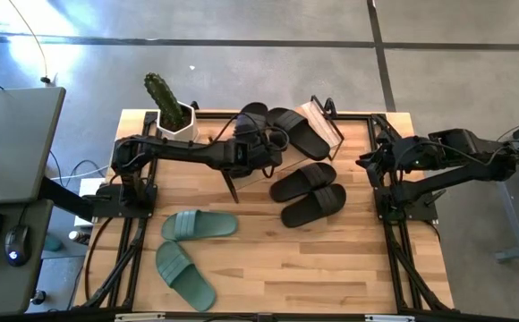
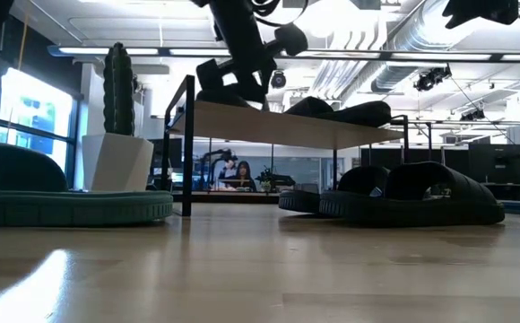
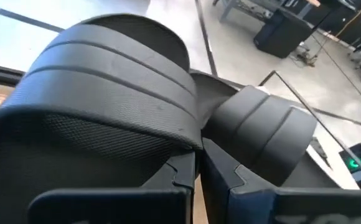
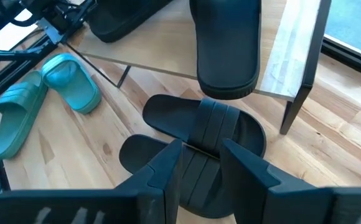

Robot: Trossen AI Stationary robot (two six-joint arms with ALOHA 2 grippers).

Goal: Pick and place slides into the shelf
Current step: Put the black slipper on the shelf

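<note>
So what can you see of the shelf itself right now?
The shelf is a low rack: a light wooden board on a thin black wire frame, standing at the table's far edge, right of the cactus pot. Two black slides lie on its board, one overhanging the front edge. The low view shows open space beneath. The left hand, shut, is at its left end beside a slide.

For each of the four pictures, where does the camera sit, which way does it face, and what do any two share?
High: overhead, straight down on the table; both arms visible.
Low: table-top height, level across to the shelf; the left arm comes in from above.
Left wrist: past the shut left gripper at a black slide.
Right wrist: past the right gripper, down on the black pair.
Shared: the green slides show in the high and right wrist views.
</note>
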